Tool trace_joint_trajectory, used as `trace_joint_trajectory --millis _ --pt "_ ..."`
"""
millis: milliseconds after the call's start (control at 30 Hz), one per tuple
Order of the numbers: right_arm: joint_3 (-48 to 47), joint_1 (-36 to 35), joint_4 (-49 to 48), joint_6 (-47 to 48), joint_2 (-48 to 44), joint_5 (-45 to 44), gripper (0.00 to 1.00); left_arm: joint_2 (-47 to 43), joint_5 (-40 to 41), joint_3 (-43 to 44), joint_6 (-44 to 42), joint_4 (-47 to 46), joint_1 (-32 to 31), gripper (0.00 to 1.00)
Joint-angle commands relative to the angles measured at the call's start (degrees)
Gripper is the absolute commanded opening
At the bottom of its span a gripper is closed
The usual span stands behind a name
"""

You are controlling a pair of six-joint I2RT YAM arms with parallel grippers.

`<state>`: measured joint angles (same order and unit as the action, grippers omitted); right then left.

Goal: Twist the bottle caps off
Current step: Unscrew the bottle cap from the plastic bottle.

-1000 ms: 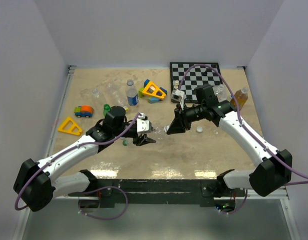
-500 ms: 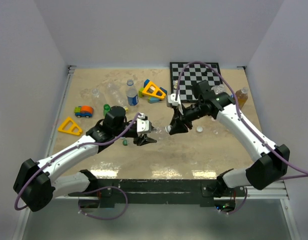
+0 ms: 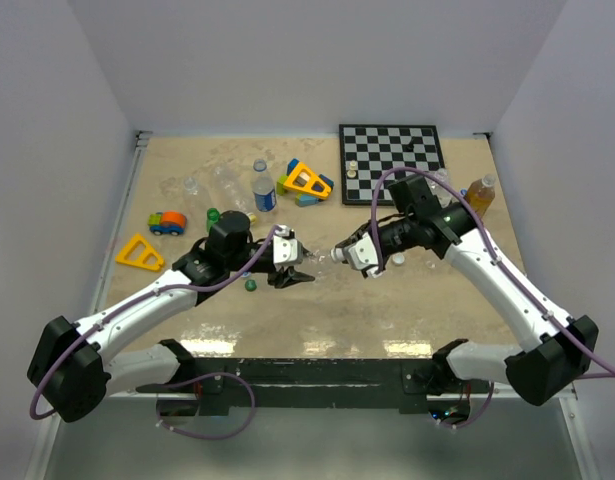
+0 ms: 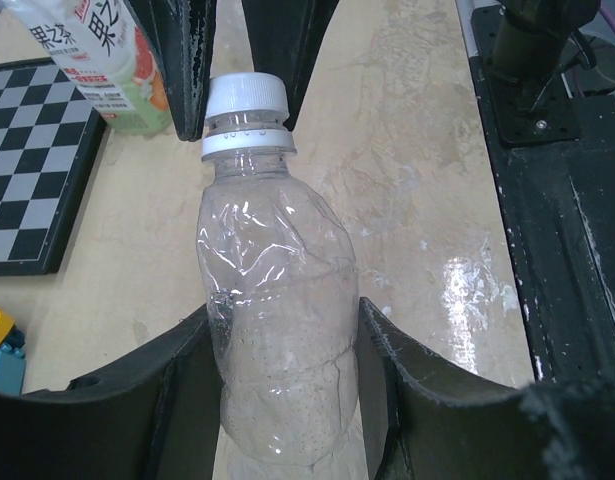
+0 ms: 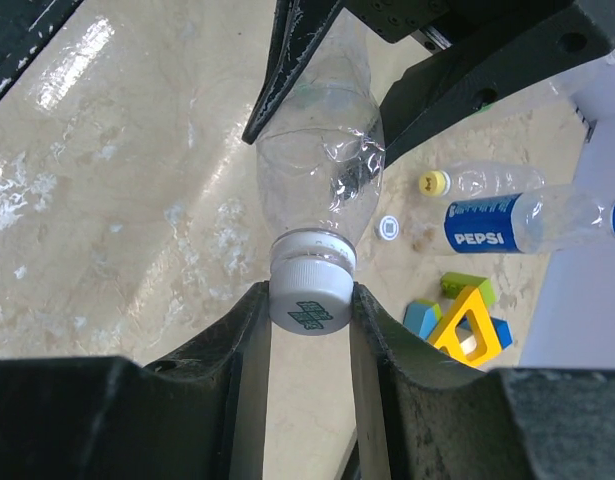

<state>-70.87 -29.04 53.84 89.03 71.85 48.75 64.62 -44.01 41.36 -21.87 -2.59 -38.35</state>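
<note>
Tabletop [image 3: 337, 310] | left claw [image 4: 285, 335] grips clear bottle [image 4: 277, 240] | right claw [image 5: 309, 305] clamps white cap [image 5: 309, 288] | cap print: right wrist only

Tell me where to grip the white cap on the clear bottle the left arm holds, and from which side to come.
Grip the white cap by its ribbed side wall, a finger on each side, coming head-on from the cap end. The left gripper clamps the clear bottle by its body, cap pointing at the right gripper, whose fingers flank it so.
</note>
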Motion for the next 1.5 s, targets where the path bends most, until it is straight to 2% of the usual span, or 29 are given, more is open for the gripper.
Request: trace_joint_trajectory --millis 0,67,167,267,333,500,533,567,667,733,867,933,1000,1200,1467 --pt "2.4 1.4 -4.5 -2.3 -2.8 -2.7 0.00 -1.0 -3.0 0.3 -0.2 2.2 0.3 0.00" --pt "2.8 1.4 -5.3 -9.6 -3.1 -0.9 0.11 -0.9 -3.0 0.3 -0.2 2.2 0.3 0.00" --pt "1.4 1.3 -5.2 -21.3 -2.7 0.8 0.34 -0.9 -3.0 0.3 -0.2 2.2 0.3 0.00" --pt "-0.7 1.4 -1.0 -25.0 -1.8 0.8 0.61 -1.0 -3.0 0.4 -0.1 2.2 0.3 0.00" --pt "-2.3 1.4 1.3 -27.1 -1.7 -0.2 0.74 -1.0 -3.0 0.5 -0.1 2.2 0.3 0.00" --pt "-4.5 1.4 3.3 -31.5 -3.8 -6.1 0.88 -1.1 -2.9 0.5 -0.1 2.2 0.3 0.00" --pt "-4.5 1.4 2.6 -33.1 -4.9 -7.1 0.98 -1.1 -2.9 0.5 -0.1 2.2 0.3 0.00" --pt "-4.3 1.4 0.8 -35.7 -5.8 -8.1 0.98 -1.1 -2.8 0.6 -0.1 2.2 0.3 0.00" --pt "-3.6 1.8 -9.5 -57.4 -8.6 -18.3 0.98 -1.2 -2.7 0.5 0.1 2.1 0.2 0.00" --pt "-4.9 2.8 -5.6 -59.2 -6.4 -14.1 0.98 -1.1 -2.6 0.6 0.1 2.0 0.3 0.00" --pt "-3.8 4.1 0.5 -62.2 -0.3 0.8 0.84 -1.2 -2.1 0.5 0.2 1.9 0.3 0.00" --pt "-2.4 4.0 0.0 -63.9 1.4 2.7 0.81 -1.2 -2.0 0.5 0.2 2.0 0.2 0.00" --pt "-1.5 3.9 -3.3 -70.0 2.4 3.5 0.81 -1.3 -1.8 0.5 0.2 2.0 0.2 0.00" --pt "-3.7 3.9 -1.5 -70.7 4.9 8.1 0.79 -1.3 -1.5 0.5 0.1 2.1 0.3 0.00" --pt "-3.7 3.9 -3.2 -72.9 6.0 9.7 0.68 -1.1 -1.6 0.5 0.1 2.0 0.3 0.00"
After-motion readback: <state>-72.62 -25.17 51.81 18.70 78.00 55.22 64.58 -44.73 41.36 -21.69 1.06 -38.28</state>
